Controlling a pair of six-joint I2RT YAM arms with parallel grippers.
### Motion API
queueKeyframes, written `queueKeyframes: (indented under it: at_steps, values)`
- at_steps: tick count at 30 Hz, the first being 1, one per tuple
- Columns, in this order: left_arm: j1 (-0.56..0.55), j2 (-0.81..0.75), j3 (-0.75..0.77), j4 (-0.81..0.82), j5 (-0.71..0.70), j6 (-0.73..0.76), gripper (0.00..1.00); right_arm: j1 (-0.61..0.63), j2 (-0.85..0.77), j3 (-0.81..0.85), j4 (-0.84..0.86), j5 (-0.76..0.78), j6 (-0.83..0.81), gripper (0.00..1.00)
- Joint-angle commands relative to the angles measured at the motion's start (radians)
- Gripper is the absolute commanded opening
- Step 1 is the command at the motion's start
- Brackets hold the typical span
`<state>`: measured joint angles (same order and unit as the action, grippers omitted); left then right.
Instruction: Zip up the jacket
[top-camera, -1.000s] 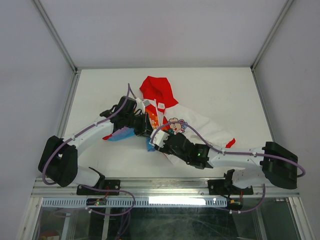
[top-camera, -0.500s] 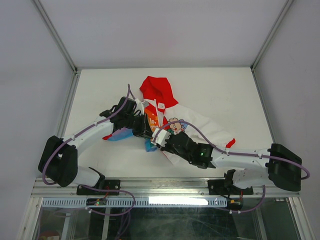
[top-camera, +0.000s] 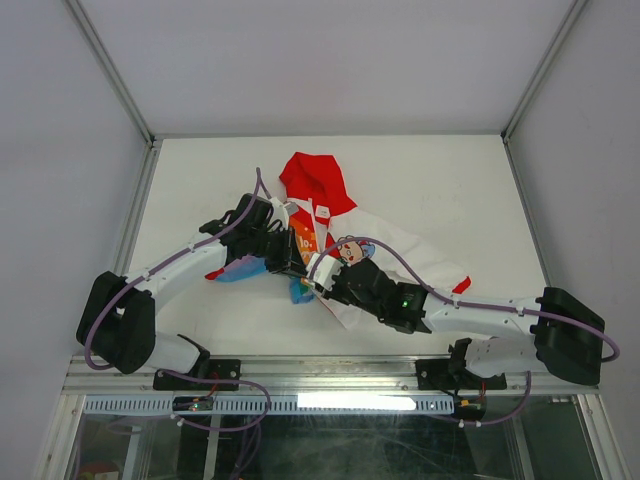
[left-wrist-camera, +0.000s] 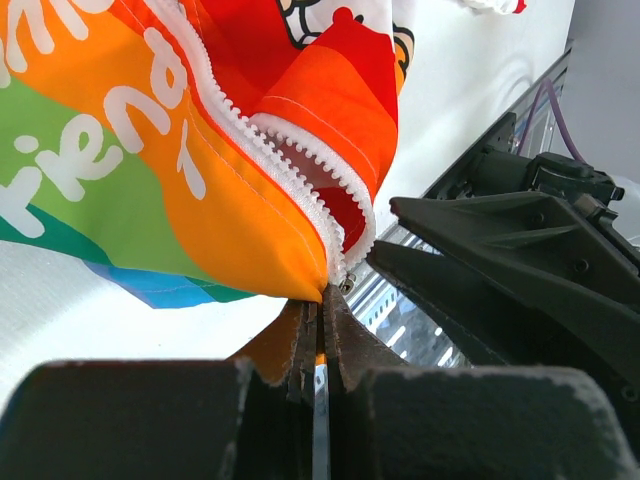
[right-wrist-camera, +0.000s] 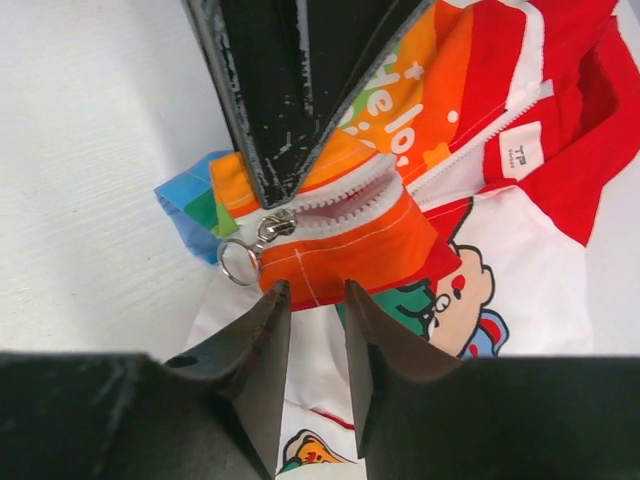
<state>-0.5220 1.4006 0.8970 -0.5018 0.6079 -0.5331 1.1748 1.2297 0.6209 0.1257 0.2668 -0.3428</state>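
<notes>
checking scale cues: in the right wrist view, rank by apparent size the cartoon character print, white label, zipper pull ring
cartoon character print
white label
zipper pull ring
label and ring look close

White lettering on the jacket (right-wrist-camera: 530, 270)'s rainbow panel (left-wrist-camera: 100, 180) reads partly "iend" by left wrist, "te lo" by right; small white label (right-wrist-camera: 522, 150) partly legible.

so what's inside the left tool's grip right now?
The jacket hem corner, orange, at the zipper's bottom end, pinched in the shut left tool. The slider with its ring pull sits just outside. How deep the fabric runs inside the tool is covered.
</notes>
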Motion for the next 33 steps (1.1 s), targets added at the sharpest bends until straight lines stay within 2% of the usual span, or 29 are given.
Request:
queueKeyframes:
  at_steps: [1, 6, 11, 19, 26, 33]
  values:
    - [0.005, -0.014, 0.046, 0.005, 0.013, 0.007, 0.0, -0.002, -0.016, 0.036, 0.038, -0.081, 0.013, 0.34]
    - [0.005, -0.011, 0.048, 0.005, 0.015, 0.004, 0.0, -0.003, -0.031, 0.011, 0.047, -0.119, 0.029, 0.49]
    - [0.005, -0.009, 0.051, 0.005, 0.017, 0.001, 0.0, 0.003, -0.004, 0.002, 0.106, -0.068, 0.058, 0.59]
    - [0.005, -0.008, 0.053, 0.009, 0.016, -0.009, 0.0, 0.03, 0.085, 0.016, 0.209, 0.048, 0.066, 0.59]
    - [0.005, -0.005, 0.048, 0.017, 0.021, -0.014, 0.0, 0.033, 0.122, 0.028, 0.211, 0.082, 0.073, 0.58]
    - [0.006, -0.005, 0.042, 0.017, 0.017, -0.012, 0.0, 0.032, 0.102, 0.033, 0.172, 0.103, 0.068, 0.52]
